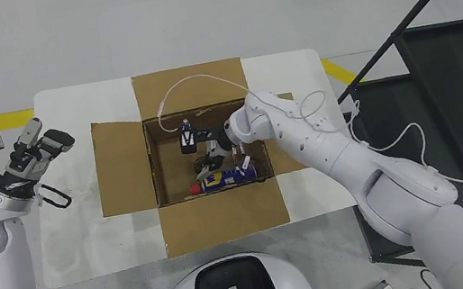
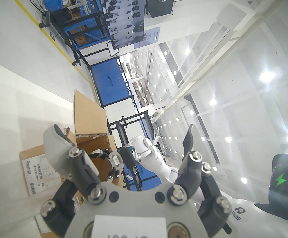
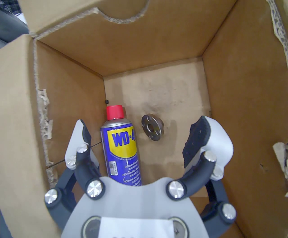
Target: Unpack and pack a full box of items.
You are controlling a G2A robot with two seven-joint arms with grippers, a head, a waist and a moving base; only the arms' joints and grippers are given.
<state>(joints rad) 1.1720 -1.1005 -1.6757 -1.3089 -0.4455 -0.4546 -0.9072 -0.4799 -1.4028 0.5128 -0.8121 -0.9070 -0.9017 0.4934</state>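
Note:
An open cardboard box [image 1: 130,165] stands in the middle of the white table, flaps folded out. On its floor lies a blue and yellow spray can [image 3: 121,144] with a red cap, along one wall, and beside it a round metal flange [image 3: 152,127]. My right gripper [image 3: 141,135] hangs inside the box above the can, open, with nothing between its fingers. In the top view the right gripper [image 1: 205,149] is over the can [image 1: 228,178]. My left gripper [image 1: 42,145] is raised at the table's left edge, open and empty, tilted up; the box [image 2: 90,117] lies beyond it.
The white table [image 1: 81,232] has bare room to the left and right of the box. A black metal rack [image 1: 438,66] stands off the table's right side. A white cable [image 1: 194,82] arcs over the box's far flap.

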